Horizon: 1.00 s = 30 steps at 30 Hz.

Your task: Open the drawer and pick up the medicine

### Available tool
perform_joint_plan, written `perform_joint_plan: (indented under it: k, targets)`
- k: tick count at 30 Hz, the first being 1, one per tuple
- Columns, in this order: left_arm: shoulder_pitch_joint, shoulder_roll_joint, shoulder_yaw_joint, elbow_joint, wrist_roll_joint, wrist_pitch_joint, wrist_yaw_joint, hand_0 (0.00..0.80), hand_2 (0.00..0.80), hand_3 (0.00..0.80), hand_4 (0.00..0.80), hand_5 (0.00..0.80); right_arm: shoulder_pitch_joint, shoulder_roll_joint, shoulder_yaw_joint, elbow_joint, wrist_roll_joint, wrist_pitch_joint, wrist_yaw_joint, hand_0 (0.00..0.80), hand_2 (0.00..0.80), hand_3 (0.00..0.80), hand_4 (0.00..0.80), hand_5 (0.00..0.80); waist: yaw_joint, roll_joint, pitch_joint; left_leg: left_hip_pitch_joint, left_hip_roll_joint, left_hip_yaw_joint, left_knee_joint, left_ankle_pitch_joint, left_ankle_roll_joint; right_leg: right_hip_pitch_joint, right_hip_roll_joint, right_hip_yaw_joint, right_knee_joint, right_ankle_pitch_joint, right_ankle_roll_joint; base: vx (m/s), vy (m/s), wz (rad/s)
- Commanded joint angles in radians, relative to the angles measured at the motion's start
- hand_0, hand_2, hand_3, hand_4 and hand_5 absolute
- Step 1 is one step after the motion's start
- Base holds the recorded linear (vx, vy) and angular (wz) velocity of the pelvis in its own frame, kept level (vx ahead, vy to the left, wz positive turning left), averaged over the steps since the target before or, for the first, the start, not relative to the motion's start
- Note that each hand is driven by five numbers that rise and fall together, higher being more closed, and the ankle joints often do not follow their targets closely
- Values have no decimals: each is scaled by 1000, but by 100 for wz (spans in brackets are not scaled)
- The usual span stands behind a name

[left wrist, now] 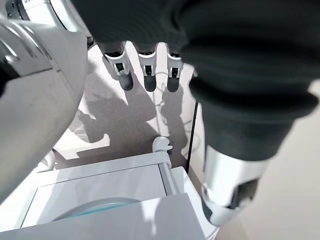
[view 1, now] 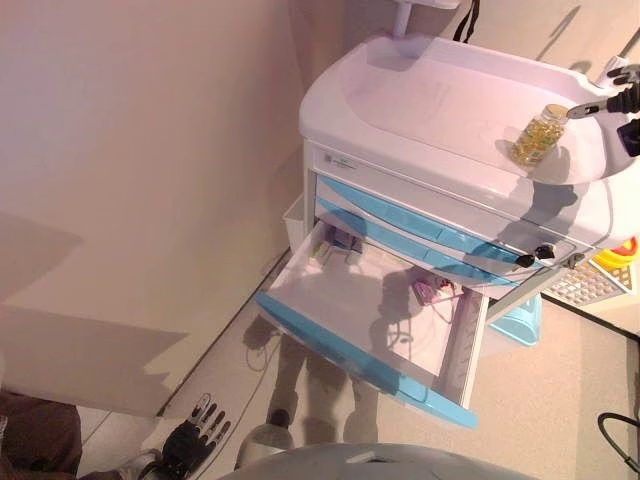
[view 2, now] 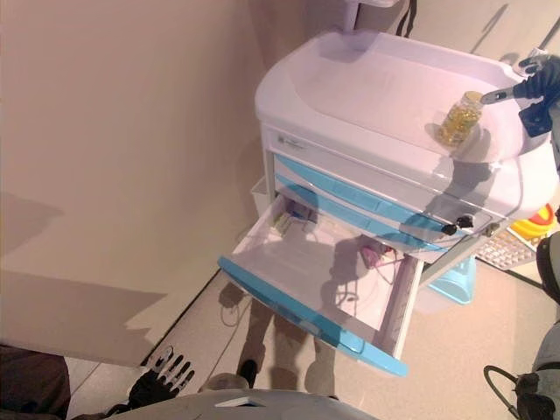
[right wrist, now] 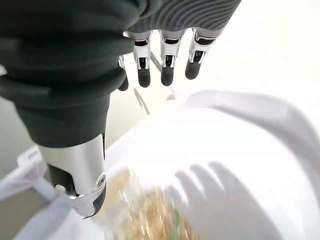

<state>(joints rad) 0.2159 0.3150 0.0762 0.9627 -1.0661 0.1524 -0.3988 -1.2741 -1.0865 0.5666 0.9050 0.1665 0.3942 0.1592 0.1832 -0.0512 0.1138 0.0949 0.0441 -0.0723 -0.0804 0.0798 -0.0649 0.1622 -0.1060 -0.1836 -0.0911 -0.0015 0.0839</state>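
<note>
A clear medicine bottle of yellow capsules (view 1: 540,135) stands upright near the right edge of the white cart top (view 1: 420,90). My right hand (view 1: 625,92) hovers just right of it, fingers straight and open. Its thumb tip is close by the bottle's cap. The bottle shows blurred under the thumb in the right wrist view (right wrist: 150,215). The lowest drawer, with a blue front (view 1: 350,360), is pulled out; it holds a small pink item (view 1: 432,290) and some small things at its back (view 1: 340,242). My left hand (view 1: 195,435) hangs open well above the floor, near the cart's front.
Two more blue-fronted drawers (view 1: 420,225) above are shut. A beige wall (view 1: 130,150) runs along the left. A light blue bin (view 1: 518,325) and a grid-patterned thing with a colourful object (view 1: 600,275) sit on the floor right of the cart.
</note>
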Motion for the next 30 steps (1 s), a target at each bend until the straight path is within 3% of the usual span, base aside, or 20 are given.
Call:
perform_joint_plan:
  k: [1,3,9,13,16,19,25,30]
  targets:
    - [9,49,-42,-27,-40,-12,-26,0,0,0,0,0,-146,-91,149,-68,-28,2,-53,0,0,0,0,0,7,-32,-45,-27,-16,2,64,-110,1,-63,-17,-23,72,1,29,-19,-10,-10]
    - [6,48,-44,-39,-44,-13,-23,0,0,0,0,0,-174,-106,175,-84,-41,16,-57,0,0,0,0,0,0,-34,-46,-25,-14,10,61,-111,1,-65,-16,-17,72,3,29,-19,-9,-10]
    - [8,50,-53,-94,-29,-33,-26,0,0,0,0,0,-257,-175,230,-142,-51,-28,-128,0,0,0,0,0,-24,-41,-56,-26,-13,28,59,-111,2,-74,-12,3,68,9,33,-20,-14,-16]
    - [15,64,-69,-157,61,-78,-44,0,0,0,0,0,-228,-220,171,-265,26,-78,-172,0,0,0,0,0,-43,-38,-59,-30,-12,42,62,-115,1,-83,-9,16,68,9,34,-27,-15,-10]
    - [27,67,-81,-225,176,-124,-30,0,0,0,0,0,-61,-249,1,-477,93,-86,-176,0,0,0,0,0,-70,-22,-57,-31,-11,56,63,-119,3,-93,-8,30,72,5,33,-38,-2,-10]
    - [31,76,-80,-265,319,-161,-16,0,0,0,0,0,267,-238,-286,-686,128,-120,-173,0,0,0,0,0,-107,-10,-56,-29,-9,71,65,-124,5,-101,-6,47,76,3,33,-41,6,-5]
    - [20,100,-118,-276,661,-253,65,0,0,0,0,0,921,-48,-764,-979,178,-224,-127,0,0,0,0,0,-184,12,-48,-22,3,118,71,-131,7,-120,-3,91,87,0,39,-20,14,-20]
    - [-16,117,-168,-254,830,-287,115,0,0,0,0,0,1217,126,-861,-1083,144,-304,-63,0,0,0,0,0,-245,33,-31,-9,12,167,87,-144,9,-135,0,132,98,0,47,-16,17,-33]
